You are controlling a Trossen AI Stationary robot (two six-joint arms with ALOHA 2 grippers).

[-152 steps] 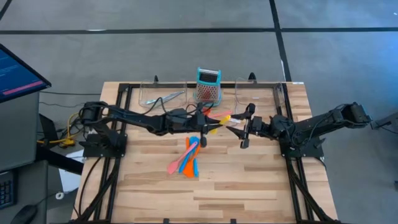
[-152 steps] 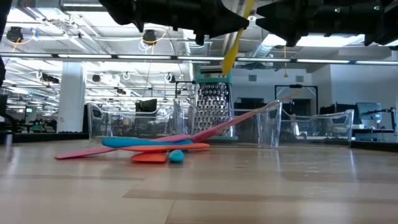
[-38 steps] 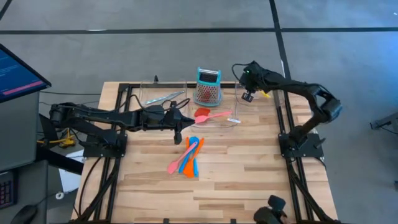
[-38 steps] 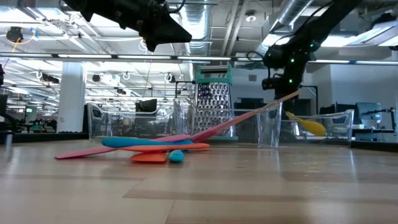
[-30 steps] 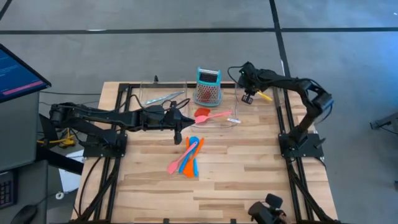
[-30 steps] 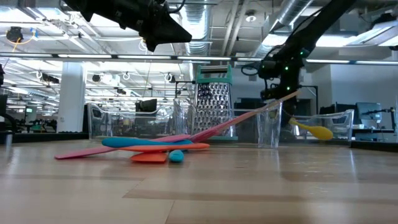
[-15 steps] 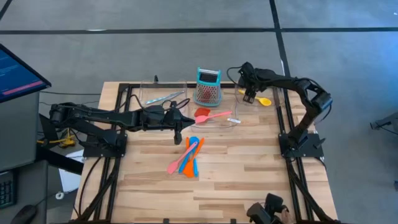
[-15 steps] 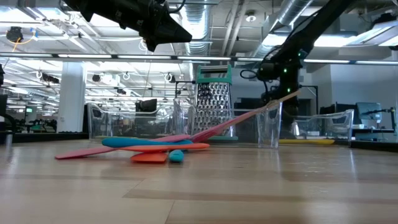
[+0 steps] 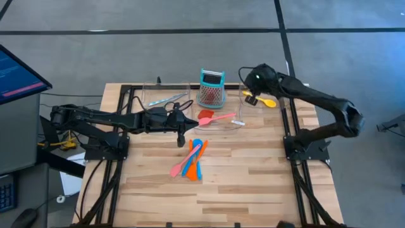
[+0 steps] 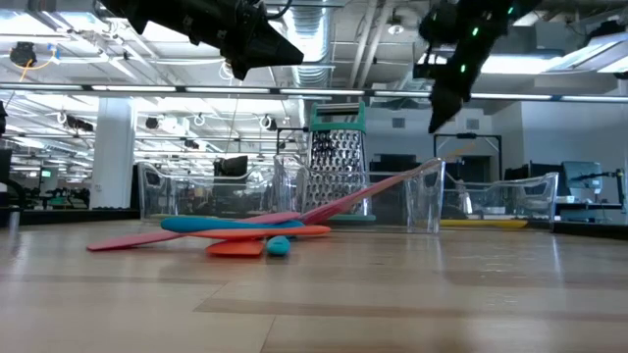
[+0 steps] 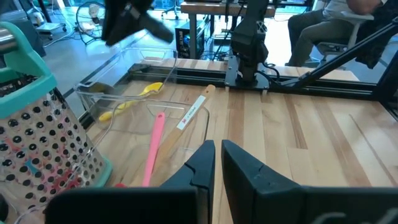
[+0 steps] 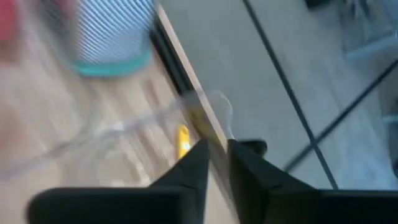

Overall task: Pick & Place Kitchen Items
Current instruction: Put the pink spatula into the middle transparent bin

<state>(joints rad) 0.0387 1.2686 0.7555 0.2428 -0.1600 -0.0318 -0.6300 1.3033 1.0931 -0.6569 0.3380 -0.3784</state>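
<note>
A yellow spoon [image 9: 267,101] lies flat on the floor of the clear tray [image 9: 283,95] at the far right; it also shows in the left wrist view [image 11: 134,99]. My right gripper [image 10: 444,110] hangs shut and empty high above that tray. A pink spatula [image 9: 219,118] leans with its handle end on a clear tray's rim [image 10: 432,167], beside a red spatula [image 9: 205,116]. Orange, blue and pink utensils [image 9: 190,161] lie piled mid-table. Silvery tongs [image 9: 164,100] lie in the far left tray. My left gripper [image 11: 216,163] waits shut above the table's middle.
A teal-topped metal grater [image 9: 212,87] stands upright at the far edge between the two trays. Black frame rails [image 9: 288,120] run along the table's sides. Bare wood [image 9: 240,183] spreads over the near half. A monitor [image 9: 16,73] stands off the left side.
My right gripper has let go of the yellow spoon, which hung slanting below it and now lies flat in the far right tray. The gripper has then gone up, well clear of the tray, and tipped more steeply downward.
</note>
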